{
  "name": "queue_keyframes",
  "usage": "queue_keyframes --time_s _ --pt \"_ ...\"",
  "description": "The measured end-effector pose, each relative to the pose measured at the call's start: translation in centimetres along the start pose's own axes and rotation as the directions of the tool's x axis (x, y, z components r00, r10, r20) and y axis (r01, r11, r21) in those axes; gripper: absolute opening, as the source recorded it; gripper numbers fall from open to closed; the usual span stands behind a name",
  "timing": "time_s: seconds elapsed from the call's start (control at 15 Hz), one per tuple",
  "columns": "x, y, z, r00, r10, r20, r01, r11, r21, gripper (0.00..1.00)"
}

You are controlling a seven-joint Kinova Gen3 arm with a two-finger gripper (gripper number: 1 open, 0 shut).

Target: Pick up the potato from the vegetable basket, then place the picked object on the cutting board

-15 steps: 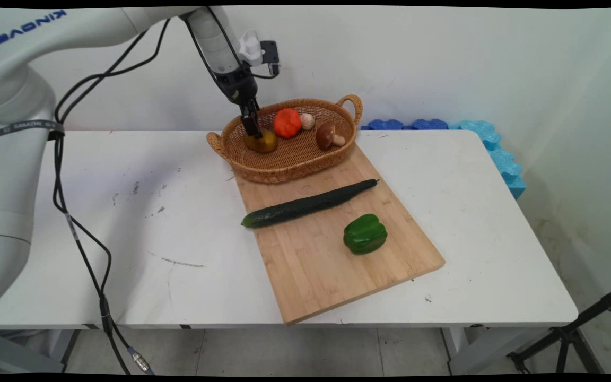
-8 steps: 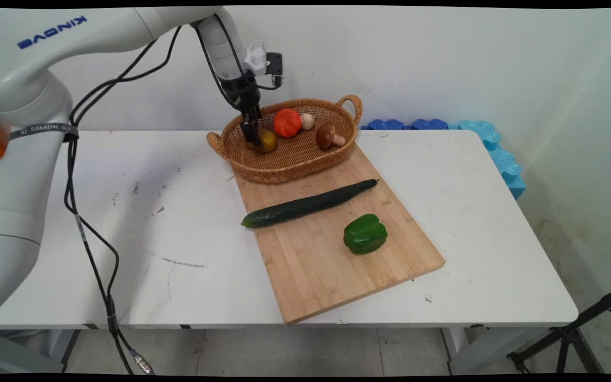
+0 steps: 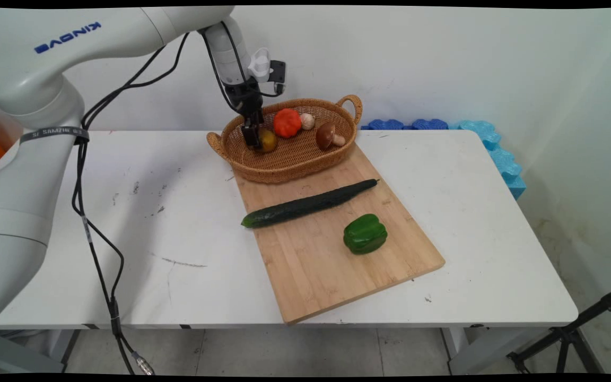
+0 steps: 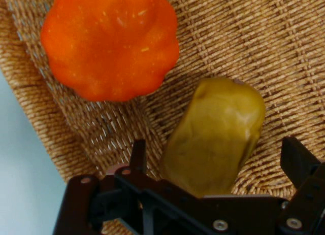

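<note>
Wicker basket (image 3: 289,159) sits at the far end of the cutting board (image 3: 337,249), handles at 9 and 1 o'clock. Contents: yellow-green pear-like fruit (image 3: 267,140) at the 9 o'clock side, orange pumpkin (image 3: 287,122) just beside it, a small pale garlic bulb and a brown mushroom (image 3: 328,136) toward 2 o'clock.

Pincer (image 3: 252,137) is down inside the basket at the fruit; fingers spread, one on each side of it, neither pressed in.

Cucumber (image 3: 308,204) lies diagonally across the board, its blunt end overhanging the board's 9 o'clock edge. Green pepper (image 3: 365,233) sits apart at 5 o'clock from it. Worktop (image 3: 125,223) lies bare at 9 o'clock of the board.

Hand view alone shows the gaps: fruit (image 4: 216,136) between the fingers (image 4: 138,156), pumpkin (image 4: 109,42) close by at 11 o'clock, basket weave (image 4: 254,37) under both.
</note>
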Motion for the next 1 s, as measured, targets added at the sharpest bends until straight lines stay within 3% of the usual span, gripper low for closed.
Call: queue_keyframes --time_s 0.27,0.33,1.0 --pt "0.1 -0.2 0.6 1.0 0.01 -0.002 -0.01 1.0 -0.006 1.0" --pt "0.2 -0.2 0.7 1.0 0.012 -0.004 -0.012 1.0 -0.006 0.0" --pt "1.1 0.4 -0.2 0.999 -0.014 -0.037 0.014 1.0 0.0 0.0"
